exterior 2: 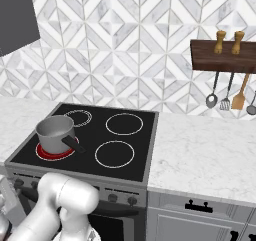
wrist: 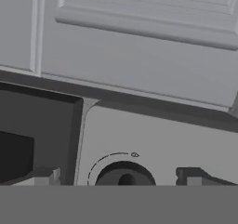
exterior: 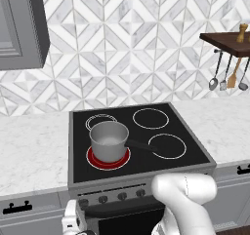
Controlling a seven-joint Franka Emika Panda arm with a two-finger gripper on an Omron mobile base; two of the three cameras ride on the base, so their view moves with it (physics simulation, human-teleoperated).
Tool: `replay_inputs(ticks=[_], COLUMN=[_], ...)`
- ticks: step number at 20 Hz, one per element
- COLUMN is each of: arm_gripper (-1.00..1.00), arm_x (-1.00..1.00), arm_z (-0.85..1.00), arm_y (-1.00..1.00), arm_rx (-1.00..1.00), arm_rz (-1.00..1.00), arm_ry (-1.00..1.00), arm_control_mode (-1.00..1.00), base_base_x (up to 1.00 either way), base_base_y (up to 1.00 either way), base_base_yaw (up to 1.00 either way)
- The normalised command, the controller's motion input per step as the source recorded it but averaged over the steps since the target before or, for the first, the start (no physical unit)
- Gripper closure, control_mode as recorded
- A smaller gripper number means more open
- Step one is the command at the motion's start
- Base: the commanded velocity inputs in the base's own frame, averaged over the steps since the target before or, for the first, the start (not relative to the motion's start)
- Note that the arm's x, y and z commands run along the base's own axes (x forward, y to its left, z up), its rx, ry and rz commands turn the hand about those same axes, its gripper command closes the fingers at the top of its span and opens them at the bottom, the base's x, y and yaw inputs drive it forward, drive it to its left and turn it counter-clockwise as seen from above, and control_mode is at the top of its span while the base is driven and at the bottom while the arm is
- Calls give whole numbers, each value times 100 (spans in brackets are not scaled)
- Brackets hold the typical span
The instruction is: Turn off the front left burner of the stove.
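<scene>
The stove (exterior: 195,153) is a black glass cooktop over a grey steel front panel (exterior: 146,183) with a row of dark knobs. Its front left burner (exterior: 93,159) glows red under a steel saucepan (exterior: 108,140); the same red ring (exterior 2: 46,154) and saucepan (exterior 2: 54,131) show in the right base view. My white hand (exterior: 72,220) hangs low in front of the panel's left end. In the hand view my gripper (wrist: 120,177) is open. Its fingertips (wrist: 45,176) stand apart on either side of one round dark knob (wrist: 123,175) with a dial arc, without touching it.
White marble counters (exterior: 29,151) flank the stove, with grey drawers and black handles (exterior: 17,208) below. A wooden shelf (exterior 2: 225,55) at the right holds two grinders, and utensils (exterior 2: 227,95) hang under it. A grey wall cabinet (exterior: 19,24) hangs at the upper left.
</scene>
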Motion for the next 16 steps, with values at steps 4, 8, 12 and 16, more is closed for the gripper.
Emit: replay_inputs(ticks=[4, 8, 12, 16], arm_gripper=[-100, -100, -100, -100], arm_x=[0, 0, 0, 0], arm_z=[-3, 0, 0, 0], arm_y=[-17, 0, 0, 0], arm_rx=[0, 0, 0, 0], arm_rz=[0, 0, 0, 0], arm_ry=[0, 0, 0, 0], arm_control_mode=[-100, -100, -100, -100], base_base_x=[0, 0, 0, 0], base_base_y=[0, 0, 0, 0], base_base_yaw=[0, 0, 0, 0])
